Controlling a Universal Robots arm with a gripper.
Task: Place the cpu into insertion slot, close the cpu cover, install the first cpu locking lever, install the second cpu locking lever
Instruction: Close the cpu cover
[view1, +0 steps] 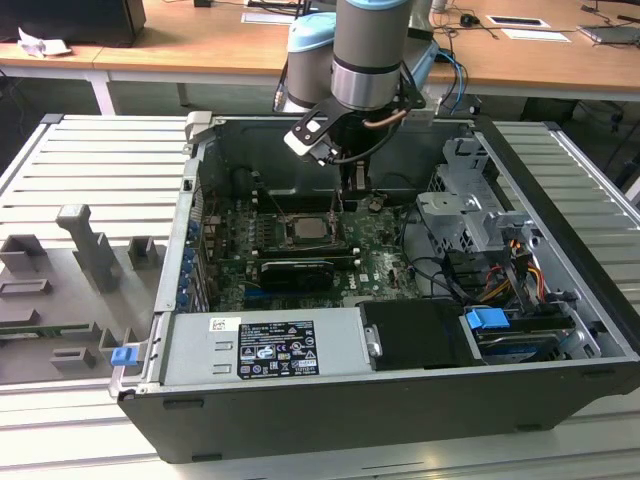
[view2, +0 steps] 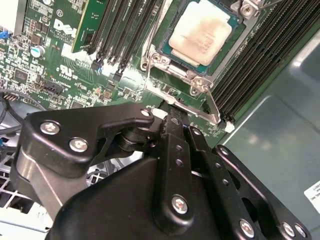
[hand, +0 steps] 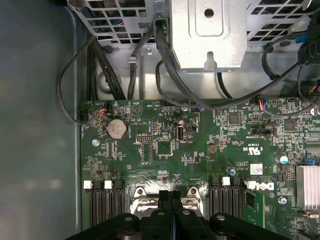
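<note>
The cpu, a silver-grey square chip, lies in the insertion slot on the green motherboard. The cpu cover, a grey metal frame, lies flat around the chip. A thin metal locking lever runs along the socket edge closest to my fingertips. A second rod follows the adjoining side. My gripper is shut, its black fingers pressed together, the tips at the lever beside the socket. It hangs inside the case just behind the socket. The first wrist view shows the joined fingers over the socket's edge.
Black memory slots flank the socket, and one holds a green module. A long black card lies in front of the socket. A metal drive cage with black cables stands close by. The power supply is at the case front.
</note>
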